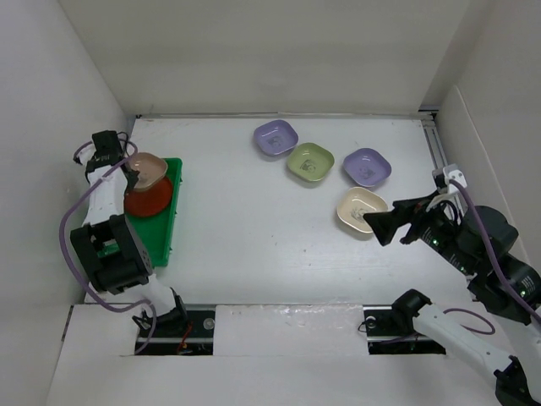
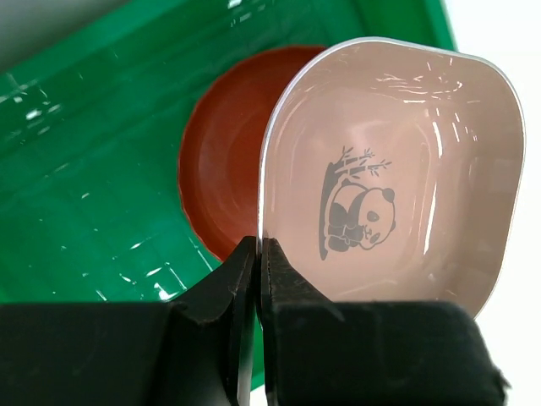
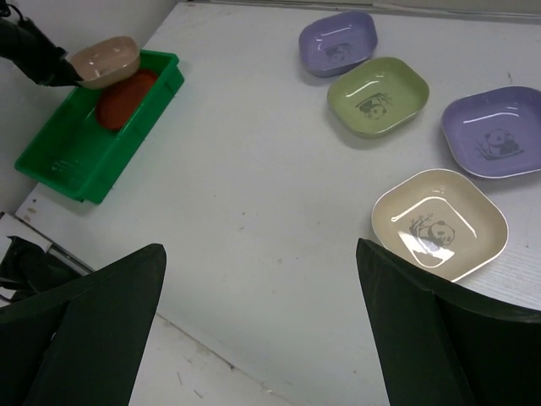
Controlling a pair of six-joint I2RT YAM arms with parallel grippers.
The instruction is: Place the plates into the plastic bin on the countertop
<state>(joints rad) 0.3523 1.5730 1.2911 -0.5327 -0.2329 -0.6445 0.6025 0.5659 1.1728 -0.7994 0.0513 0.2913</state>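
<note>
Upper left: the left fingers (image 2: 254,264) pinch the pink dish (image 2: 397,186) by its rim above the red plate (image 2: 218,169) in the bin (image 2: 84,169); the right fingers (image 1: 381,228), spread, hover beside the cream dish (image 1: 360,209).

Left arm (image 1: 101,203): folded sharply at the elbow, with the forearm running away from the base and the wrist bent toward the right.
Left pincer (image 2: 258,254): both dark fingers are pressed together, pinching the near rim of a pink dish (image 2: 397,169) that juts out ahead and to the right of the tips.
Right arm (image 1: 473,245): swung out to the right of its base, elbow raised, forearm aimed left.
Right pincer (image 1: 380,228): fingers (image 3: 84,338) spread wide apart, pointing left and angled down toward the table.
</note>
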